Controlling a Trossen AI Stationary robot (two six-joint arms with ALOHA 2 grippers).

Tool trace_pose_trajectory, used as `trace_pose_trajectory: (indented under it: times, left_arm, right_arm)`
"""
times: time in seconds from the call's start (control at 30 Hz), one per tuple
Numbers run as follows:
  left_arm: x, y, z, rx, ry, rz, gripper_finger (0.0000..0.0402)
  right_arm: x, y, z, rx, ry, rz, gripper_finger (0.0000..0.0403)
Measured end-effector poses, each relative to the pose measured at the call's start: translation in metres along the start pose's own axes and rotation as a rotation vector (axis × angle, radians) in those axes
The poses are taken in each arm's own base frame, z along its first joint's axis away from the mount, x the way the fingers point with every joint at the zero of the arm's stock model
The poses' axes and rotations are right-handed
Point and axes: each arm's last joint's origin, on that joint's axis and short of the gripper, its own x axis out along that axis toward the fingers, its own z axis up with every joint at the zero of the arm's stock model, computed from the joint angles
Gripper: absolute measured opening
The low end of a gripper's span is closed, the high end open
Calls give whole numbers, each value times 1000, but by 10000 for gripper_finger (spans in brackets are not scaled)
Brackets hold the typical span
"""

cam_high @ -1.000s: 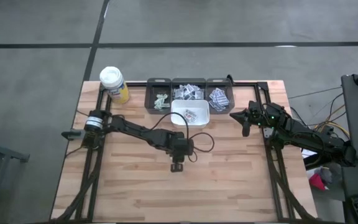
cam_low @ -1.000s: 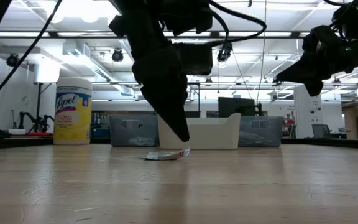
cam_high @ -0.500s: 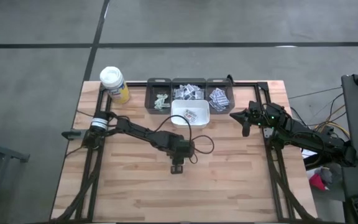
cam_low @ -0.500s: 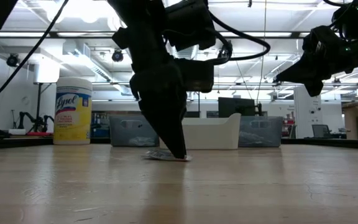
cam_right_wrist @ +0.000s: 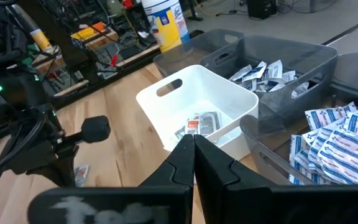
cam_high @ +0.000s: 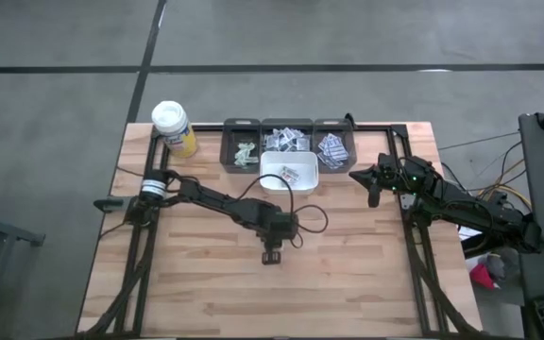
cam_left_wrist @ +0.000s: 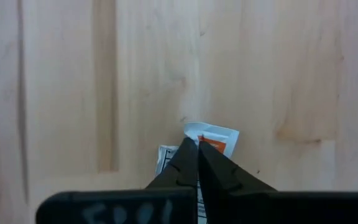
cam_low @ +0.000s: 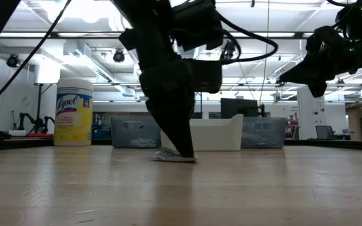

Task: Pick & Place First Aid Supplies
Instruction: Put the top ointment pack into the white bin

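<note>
A small white first aid packet (cam_left_wrist: 220,138) with red-orange print lies flat on the wood table near its middle; it also shows in the low view as the packet (cam_low: 170,156). My left gripper (cam_left_wrist: 197,143) stands over it, pointing steeply down, and is shut on it; in the high view the left gripper (cam_high: 272,253) hides the packet. My right gripper (cam_high: 374,192) hangs shut above the table's right side, holding nothing. More packets fill three dark bins (cam_high: 286,140) and lie in the white bin (cam_high: 289,173). My left gripper has its shut fingertips (cam_low: 186,152) on the packet, which spreads out to both sides of them (cam_left_wrist: 166,155). The fingers come from above, slanting down. The packet lies flat on the table. Whether paper is pinched between the tips or only pressed, I cannot tell.
A yellow wipes bottle (cam_high: 173,127) with a white lid stands at the table's far left corner. The row of dark bins runs along the far edge, with the white bin just in front of it. Bare wood (cam_high: 206,283) lies around and in front of the left gripper.
My left gripper has come down onto the packet, tipping a little steeper, and has shut: the gap between its fingers is gone. The packet stays flat on the table.
</note>
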Motion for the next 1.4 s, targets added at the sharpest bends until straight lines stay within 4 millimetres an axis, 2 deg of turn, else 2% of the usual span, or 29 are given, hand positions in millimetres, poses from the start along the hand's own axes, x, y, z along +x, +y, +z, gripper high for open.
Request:
trace_pose_trajectory:
  times: [0.1,0.2,0.33,0.4,0.57,0.67,0.8,0.93,1.0,1.17,1.4]
  left_arm:
    - [-26,-4,13,23,-79,-16,1]
    - [-50,-4,18,45,-119,-13,0]
    - [-108,-1,31,55,-309,-22,0]
    - [-125,4,34,39,-388,11,0]
    - [-155,21,42,-53,-602,276,0]
    - [-170,34,46,-104,-664,472,0]
    - [-161,58,45,-98,-575,584,0]
    - [-157,87,45,-137,-481,621,0]
    - [-147,101,43,-132,-396,629,0]
    - [-128,128,51,-151,-308,531,0]
    - [-99,153,59,-179,-245,431,0]
  right_arm:
    - [0,0,0,0,0,-1,8]
    - [0,0,0,0,0,-2,8]
    - [0,0,0,-2,-3,-8,8]
    - [0,-1,0,-4,-7,-17,8]
    - [0,-1,0,-4,-10,-25,8]
    - [0,-1,0,-1,-11,-25,8]
    - [0,-1,0,0,-10,-25,8]
    - [0,-1,0,0,-10,-24,8]
    - [0,-1,0,4,-9,-24,8]
    - [0,-1,0,7,-9,-24,8]
    - [0,-1,0,7,-9,-24,8]
